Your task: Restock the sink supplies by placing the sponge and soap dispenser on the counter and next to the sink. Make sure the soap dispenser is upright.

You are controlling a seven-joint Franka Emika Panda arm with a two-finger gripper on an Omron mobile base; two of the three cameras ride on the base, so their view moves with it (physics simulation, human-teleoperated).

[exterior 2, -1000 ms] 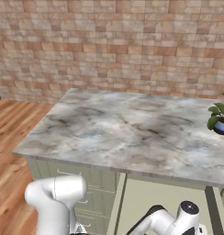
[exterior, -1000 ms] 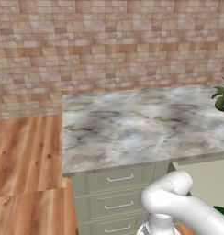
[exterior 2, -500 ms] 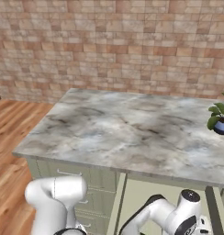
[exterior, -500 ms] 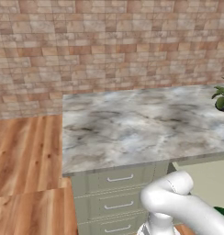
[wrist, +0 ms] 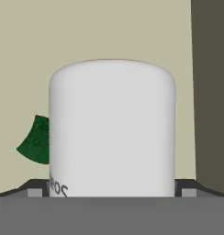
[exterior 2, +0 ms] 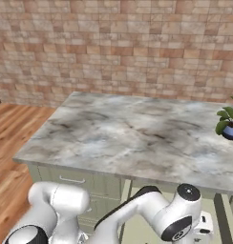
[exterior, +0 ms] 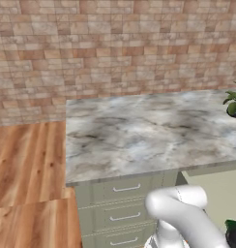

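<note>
The soap dispenser point(wrist: 111, 124) stands close in front of the hand as a broad pale bottle body with dark lettering low on its left side; its pump top is hidden. My gripper point(wrist: 111, 186) is closed on the bottle, with one dark fingertip point(wrist: 38, 187) on each side of the bottle's base. The fingertips touch it. The green sponge point(wrist: 35, 140) peeks out from behind the bottle's left side. The bottle and sponge sit against a beige cabinet interior point(wrist: 109, 27). The counter is in view; the sink is not.
A marble island top point(exterior 2: 128, 138) with a potted plant point(exterior 2: 229, 125) at its right end stands before a brick wall. Sage-green drawers point(exterior: 121, 206) sit below it. The white arm point(exterior 2: 147, 214) bends down under the island's edge. Wood floor point(exterior: 28, 169) lies to the left.
In the right base view the arm's wrist has shifted slightly left and up. The jaws are closed on the bottle and the scene has not moved.
</note>
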